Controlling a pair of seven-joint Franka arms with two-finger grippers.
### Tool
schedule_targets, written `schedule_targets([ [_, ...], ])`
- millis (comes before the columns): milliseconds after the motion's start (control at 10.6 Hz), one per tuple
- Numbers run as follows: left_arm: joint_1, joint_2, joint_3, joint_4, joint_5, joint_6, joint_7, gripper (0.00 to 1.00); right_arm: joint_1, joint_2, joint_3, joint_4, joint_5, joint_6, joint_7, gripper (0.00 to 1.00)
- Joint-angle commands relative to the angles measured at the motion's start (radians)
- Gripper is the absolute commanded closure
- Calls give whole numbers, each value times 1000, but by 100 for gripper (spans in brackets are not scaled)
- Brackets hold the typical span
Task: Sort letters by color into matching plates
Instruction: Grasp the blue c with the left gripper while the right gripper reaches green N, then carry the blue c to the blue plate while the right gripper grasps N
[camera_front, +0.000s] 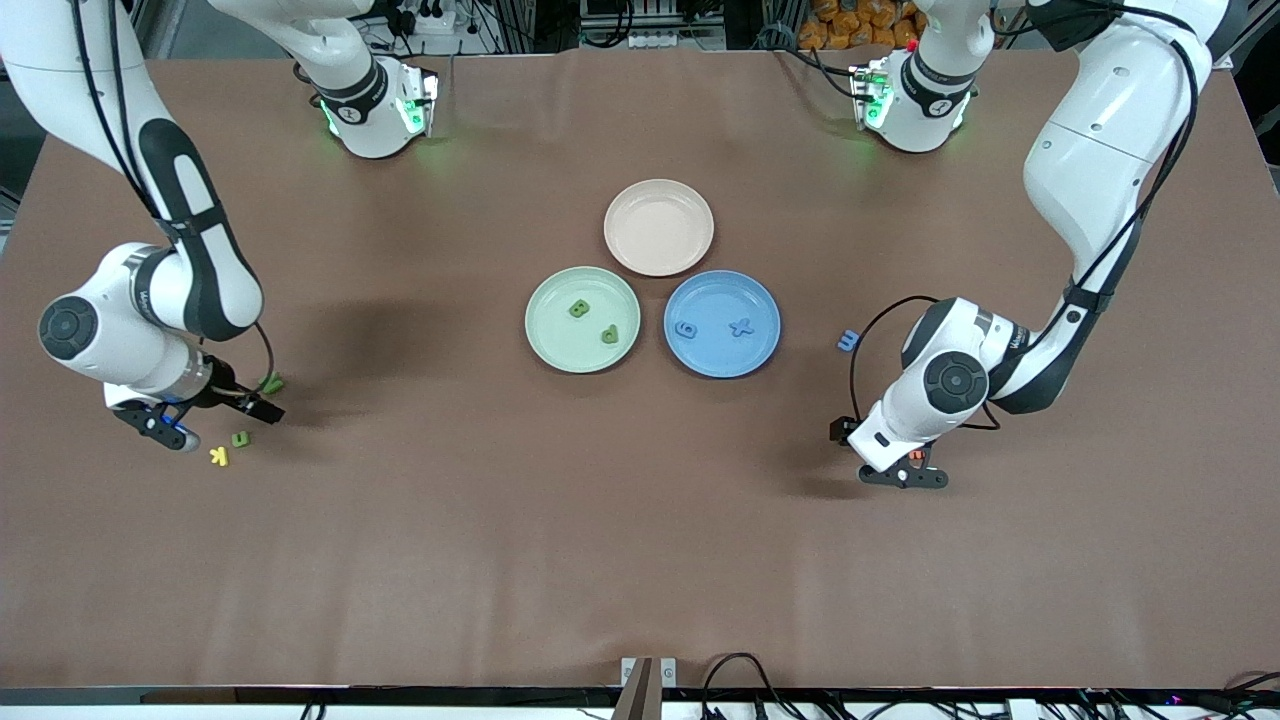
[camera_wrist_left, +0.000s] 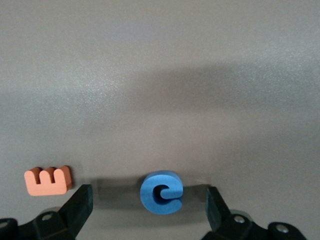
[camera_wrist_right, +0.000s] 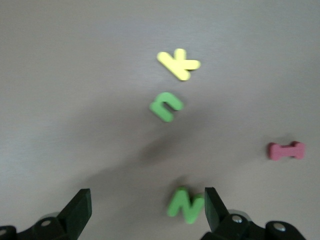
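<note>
Two grippers, fingers spread: left gripper (camera_wrist_left: 147, 207) straddles a chunky blue foam letter (camera_wrist_left: 161, 192); right gripper (camera_wrist_right: 147, 210) low near the bench's edge.

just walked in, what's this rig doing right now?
Sorting foam letters by colour. The green plate already holds two green pieces, the blue plate two blue ones. The left end effector is open, straddling a blue letter on the table, beside an orange one. The right end effector is open over a green letter at its end of the table. Nothing is gripped.
</note>
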Motion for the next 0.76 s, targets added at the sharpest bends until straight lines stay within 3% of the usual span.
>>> schedule_targets([
  [0, -7, -3, 6, 10, 7, -14, 0, 99, -35, -11, 14, -47, -13, 43, -19, 0],
  [661, -5, -15, 5, 10, 0, -14, -9, 100, -35, -5, 16, -126, -10, 112, -21, 0],
])
